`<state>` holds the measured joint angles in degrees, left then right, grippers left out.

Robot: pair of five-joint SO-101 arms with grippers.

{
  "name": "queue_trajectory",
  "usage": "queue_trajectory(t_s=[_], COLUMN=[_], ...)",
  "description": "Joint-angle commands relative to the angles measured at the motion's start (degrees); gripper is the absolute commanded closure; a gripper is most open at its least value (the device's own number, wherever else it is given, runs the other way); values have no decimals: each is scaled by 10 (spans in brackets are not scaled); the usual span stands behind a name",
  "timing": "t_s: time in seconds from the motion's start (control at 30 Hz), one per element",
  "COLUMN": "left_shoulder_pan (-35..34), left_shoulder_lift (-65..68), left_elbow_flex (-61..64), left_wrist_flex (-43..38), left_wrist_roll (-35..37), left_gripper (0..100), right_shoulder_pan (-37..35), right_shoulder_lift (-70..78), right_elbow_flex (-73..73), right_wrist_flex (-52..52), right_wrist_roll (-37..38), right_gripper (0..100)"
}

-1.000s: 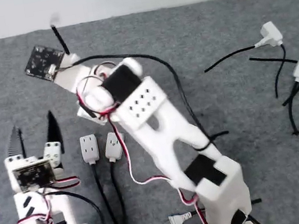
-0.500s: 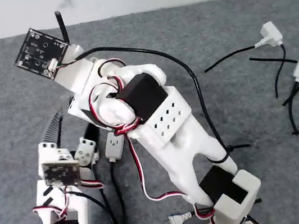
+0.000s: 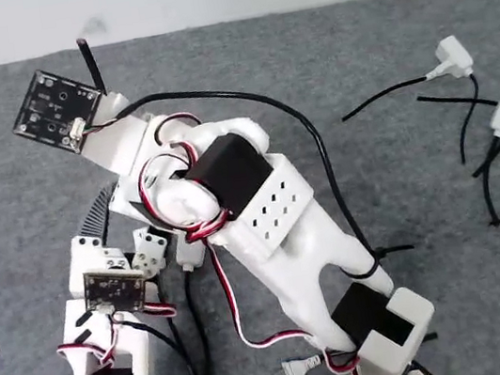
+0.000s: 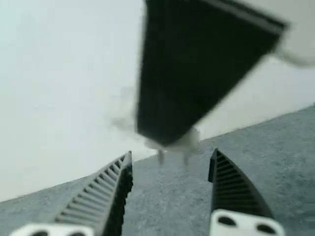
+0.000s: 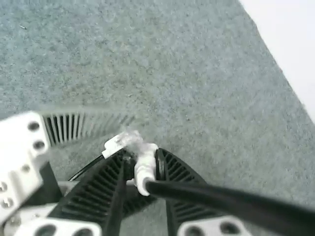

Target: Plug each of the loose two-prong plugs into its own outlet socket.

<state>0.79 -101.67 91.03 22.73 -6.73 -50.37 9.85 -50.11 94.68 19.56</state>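
The right gripper [image 5: 140, 158] pinched a white plug [image 5: 142, 172] between ribbed black fingers; the left gripper [image 4: 170, 158] pointed forward, toothed fingers wide.

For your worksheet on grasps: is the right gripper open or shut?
Shut on the plug: the right gripper clamps its white body.

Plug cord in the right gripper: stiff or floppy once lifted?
Fairly stiff: it juts out straight, though the similar cords on the table lie in loose curves. Likely light, since the right gripper holds the small white plug alone, though its trailing black cord may tug.
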Motion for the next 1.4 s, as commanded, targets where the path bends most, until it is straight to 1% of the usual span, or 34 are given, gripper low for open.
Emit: queue_trajectory(t_s=[0.0,0.27,0.43,0.77,0.9,1.1,1.27,1.37], left_shoulder_pan=[-28,-41,-73,-72,-72,-72,-77,-84], left_shoulder_lift=[0,0,0,0,0,0,0,0], left_elbow_flex=[-8,-11,-18,-16,-15,12,26,26], left_wrist_flex=[-33,-35,-35,-32,-16,-16,-20,-20], left_wrist_roll=[-1,-1,2,2,2,1,-4,-25], left_gripper=[756,757,757,757,757,757,757,757], right_shoulder_pan=[-3,-3,-3,-3,-3,-3,-3,-3], right_shoulder_lift=[-35,-33,-31,-30,-30,-30,-29,-29], right_elbow_flex=[-31,-31,-31,-30,-30,-29,-29,-25], right_wrist_flex=[13,22,38,42,42,43,43,43], right_wrist_roll=[-6,-6,-14,-15,-15,-15,-15,-13], right_gripper=[991,991,991,991,991,991,991,991])
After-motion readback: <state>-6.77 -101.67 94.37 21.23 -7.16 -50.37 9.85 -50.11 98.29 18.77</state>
